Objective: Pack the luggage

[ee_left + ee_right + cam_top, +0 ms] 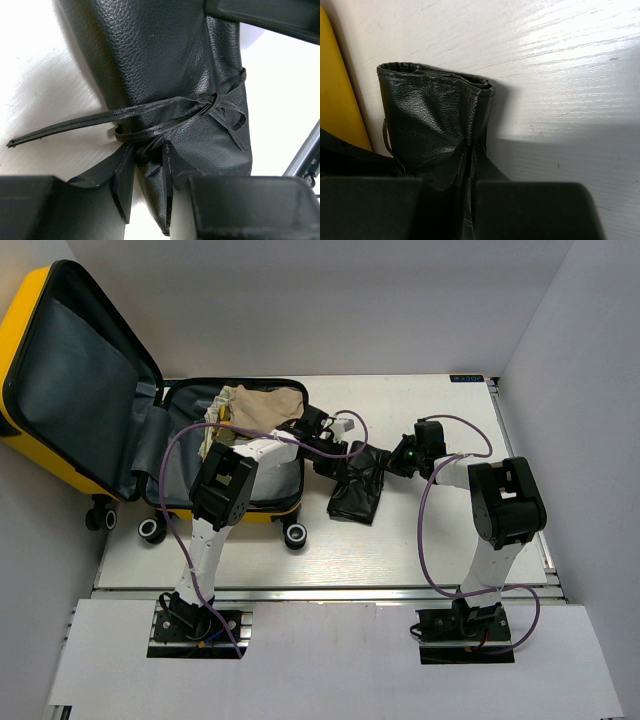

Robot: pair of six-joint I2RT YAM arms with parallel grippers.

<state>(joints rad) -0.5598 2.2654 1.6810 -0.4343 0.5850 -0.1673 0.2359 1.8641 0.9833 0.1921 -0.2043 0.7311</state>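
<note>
The yellow suitcase [22, 340] lies open at the left, its lid with dark grey lining propped up; its yellow shell also shows in the right wrist view [337, 90]. Beige clothes [262, 408] lie in its base. A black leather pouch [355, 490] lies on the table just right of it. My left gripper [333, 454] is shut on a fold of the pouch [170, 75] by its tie strings [150, 112]; it pinches at the left edge [148, 150]. My right gripper [397, 460] is shut on the pouch's other edge [432, 115], pinching it flat [471, 150].
The white table [430, 540] is walled by white panels on the left, back and right. The suitcase's black wheels [151, 530] stick out toward the near side. A purple cable [432, 530] loops beside the right arm.
</note>
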